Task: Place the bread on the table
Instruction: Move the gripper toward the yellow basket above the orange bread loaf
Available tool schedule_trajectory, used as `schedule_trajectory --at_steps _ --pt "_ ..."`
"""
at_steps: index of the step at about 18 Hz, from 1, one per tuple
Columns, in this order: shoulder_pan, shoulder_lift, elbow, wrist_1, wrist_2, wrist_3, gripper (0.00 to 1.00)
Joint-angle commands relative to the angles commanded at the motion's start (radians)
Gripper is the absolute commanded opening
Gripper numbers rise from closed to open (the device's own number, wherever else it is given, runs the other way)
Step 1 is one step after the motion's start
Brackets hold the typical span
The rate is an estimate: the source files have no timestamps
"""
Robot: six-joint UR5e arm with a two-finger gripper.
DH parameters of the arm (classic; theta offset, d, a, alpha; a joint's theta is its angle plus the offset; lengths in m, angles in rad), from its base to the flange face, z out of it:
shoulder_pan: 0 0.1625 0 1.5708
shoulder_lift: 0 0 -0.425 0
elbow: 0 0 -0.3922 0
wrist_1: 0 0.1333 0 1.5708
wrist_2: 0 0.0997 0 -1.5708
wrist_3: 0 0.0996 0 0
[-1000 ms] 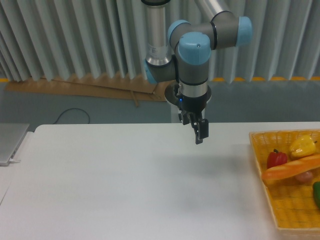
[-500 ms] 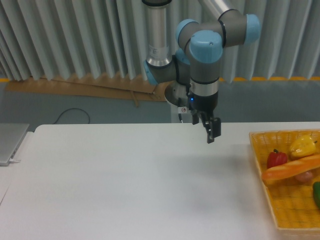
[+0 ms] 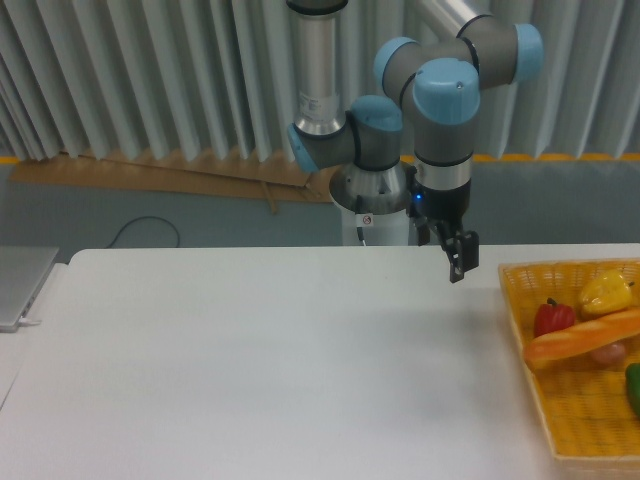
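My tool [image 3: 457, 268] hangs empty, jaw gap unclear; I'm approaching the long orange-tan baguette [image 3: 583, 337], lower right of it.

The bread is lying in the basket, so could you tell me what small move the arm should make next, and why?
Probably carry the tool further right, over the bread. The loaf lies untouched across the yellow basket, and the tool hangs empty above the table, left of the basket.
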State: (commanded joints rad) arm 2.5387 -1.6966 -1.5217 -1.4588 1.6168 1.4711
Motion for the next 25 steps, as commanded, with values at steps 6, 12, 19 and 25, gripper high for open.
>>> schedule_trajectory --at_steps 6,12,19,25 --pt "0.014 -0.003 0.000 0.002 0.000 0.000 1.00" --pt "0.051 -0.011 0.005 0.003 0.000 0.000 1.00" --pt "0.124 -0.052 0.015 0.011 0.018 0.057 1.00" --pt "0.161 -0.101 0.023 0.060 0.029 0.083 1.00"
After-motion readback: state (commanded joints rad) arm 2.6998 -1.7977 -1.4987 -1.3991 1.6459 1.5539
